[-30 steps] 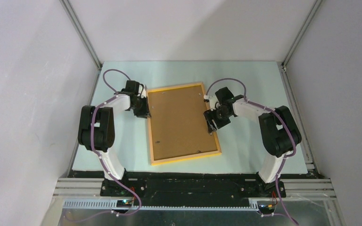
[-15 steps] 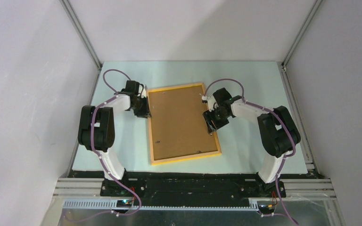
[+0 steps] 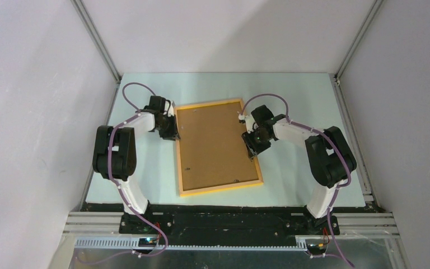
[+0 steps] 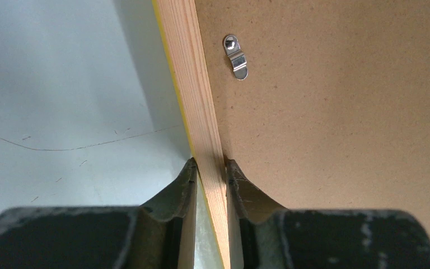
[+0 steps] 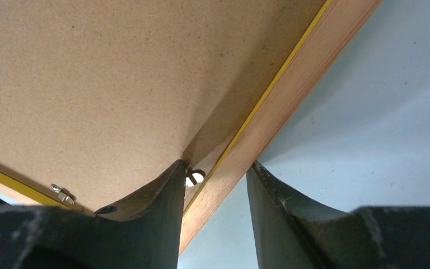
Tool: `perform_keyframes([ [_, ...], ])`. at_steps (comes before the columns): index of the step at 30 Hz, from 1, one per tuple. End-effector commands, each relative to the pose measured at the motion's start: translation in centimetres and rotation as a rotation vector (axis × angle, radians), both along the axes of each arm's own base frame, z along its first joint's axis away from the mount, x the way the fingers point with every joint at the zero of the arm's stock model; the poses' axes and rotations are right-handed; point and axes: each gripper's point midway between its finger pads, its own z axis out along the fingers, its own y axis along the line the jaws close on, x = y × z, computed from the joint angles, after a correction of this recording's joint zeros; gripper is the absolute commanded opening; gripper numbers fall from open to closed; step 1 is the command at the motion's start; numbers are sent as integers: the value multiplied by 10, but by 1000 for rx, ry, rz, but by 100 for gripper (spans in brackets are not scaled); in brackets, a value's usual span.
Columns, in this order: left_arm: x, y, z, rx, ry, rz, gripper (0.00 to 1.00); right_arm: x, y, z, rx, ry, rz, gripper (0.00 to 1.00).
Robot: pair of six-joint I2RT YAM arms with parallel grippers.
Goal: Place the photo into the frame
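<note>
The frame [image 3: 221, 188] — thin, yellow-edged grainy wood around speckled brown backing board [image 3: 213, 143] — is pinched by the left tool [image 4: 210, 165]; the right tool [image 5: 216, 165] is set astride its rail, grip unclear.

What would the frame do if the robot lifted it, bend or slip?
It probably stays stiff: the frame is wood, with a board filling its back. It is likely light, being thin. It might slip: the left gripper pinches only one narrow side, and the right gripper stands open.
</note>
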Motion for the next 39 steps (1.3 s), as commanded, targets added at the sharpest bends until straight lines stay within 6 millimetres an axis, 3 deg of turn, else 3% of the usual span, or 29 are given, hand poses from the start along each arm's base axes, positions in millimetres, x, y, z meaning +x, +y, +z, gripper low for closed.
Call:
perform_keyframes([
  [1, 0, -12, 13, -57, -33, -32, 0, -1, -4, -9, -43, -10, 41, 44],
  [12, 2, -8, 16, -70, -37, -19, 0, -11, -9, -17, -55, 32, 103, 35],
  [23, 3, -9, 17, -83, -36, -15, 0, -20, -18, -22, -71, 74, 132, 35],
  [33, 4, -10, 19, -86, -42, -14, 0, -29, -19, -23, -86, 85, 170, 53],
  [39, 5, -9, 20, -86, -44, -12, 0, -33, -21, -24, -98, 87, 193, 56],
])
